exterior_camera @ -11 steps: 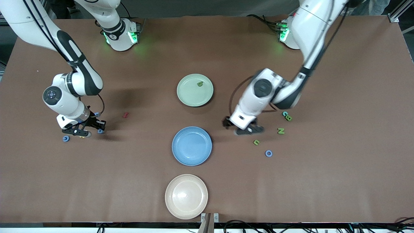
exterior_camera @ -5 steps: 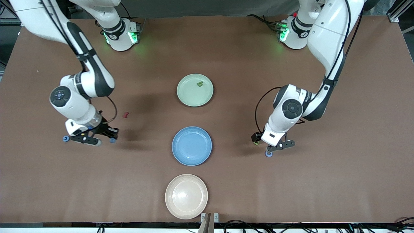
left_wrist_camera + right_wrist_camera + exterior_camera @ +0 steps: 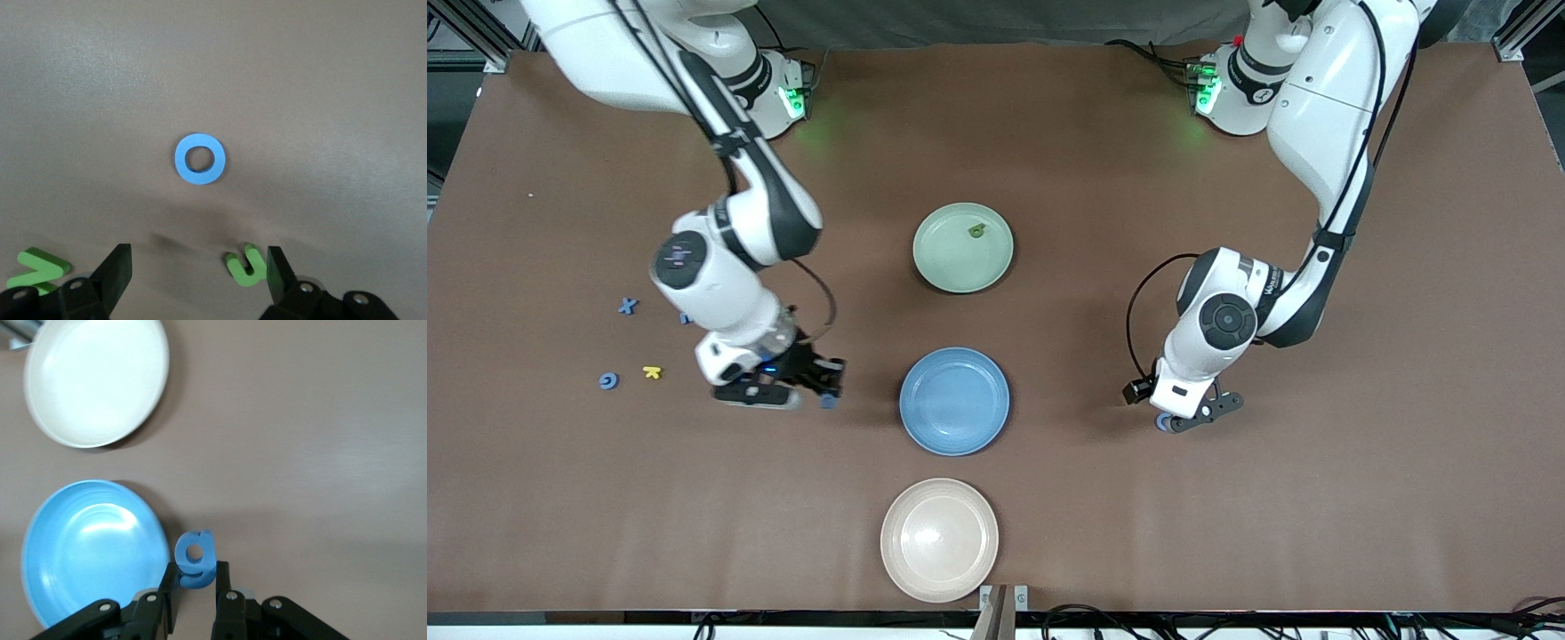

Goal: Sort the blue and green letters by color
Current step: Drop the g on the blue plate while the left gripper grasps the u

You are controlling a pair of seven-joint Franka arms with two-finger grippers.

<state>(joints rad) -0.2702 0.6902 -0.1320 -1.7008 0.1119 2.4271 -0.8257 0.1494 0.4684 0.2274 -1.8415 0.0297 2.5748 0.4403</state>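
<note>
This is a robotics lab, set up as a test bench rather than any lived-in room. Two white robot arms (image 3: 729, 240) (image 3: 1307, 178) are bolted at the top of the frame, their bases glowing with green status lights. The wide surface (image 3: 1316, 516) is covered in plain brown matting. Aluminium framing (image 3: 1516, 36) shows at the upper right corner, and bundled black cables (image 3: 1103, 613) trail along the bottom edge beside a small metal bracket (image 3: 1003, 600).

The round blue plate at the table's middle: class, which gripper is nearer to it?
Right. The right gripper, shut on a blue foam letter g, is just beside the round blue plate; the left gripper hangs open over a blue foam ring letter, well away.
</note>
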